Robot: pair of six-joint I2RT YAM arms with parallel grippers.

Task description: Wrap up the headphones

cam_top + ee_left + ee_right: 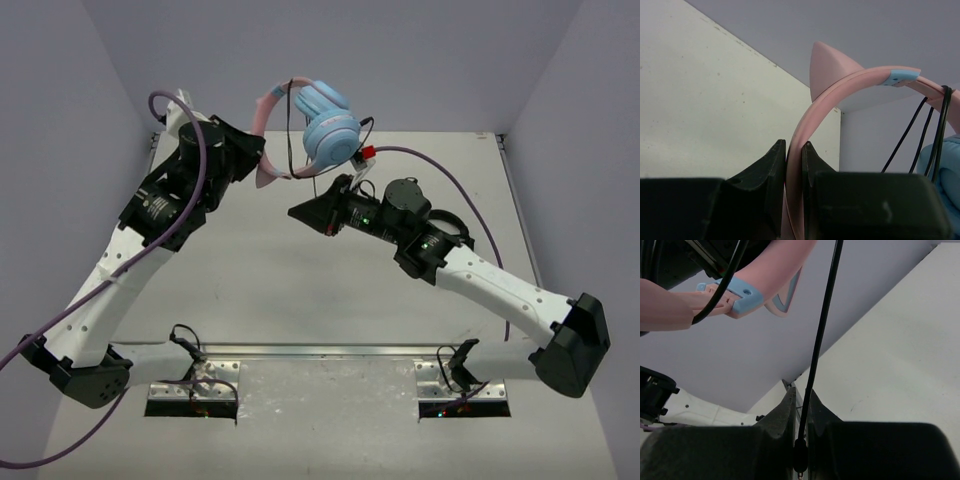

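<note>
Gripping headphones (325, 125): left gripper (793, 150) on headband (850, 82), right gripper (801, 397) on cable (822, 335).

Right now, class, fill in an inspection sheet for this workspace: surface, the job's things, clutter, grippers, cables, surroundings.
Surface: white table, only faint marks.
Job's things: pink and light blue headphones held in the air; cat-ear headband has the black cable looped over it.
Clutter: nothing seen.
Grippers: left gripper shut on the headband; right gripper shut on the black cable near its plug end.
Cables: black cable runs straight from the right gripper up towards the headband; purple cables trail along both arms.
Surroundings: plain grey walls on three sides.
</note>
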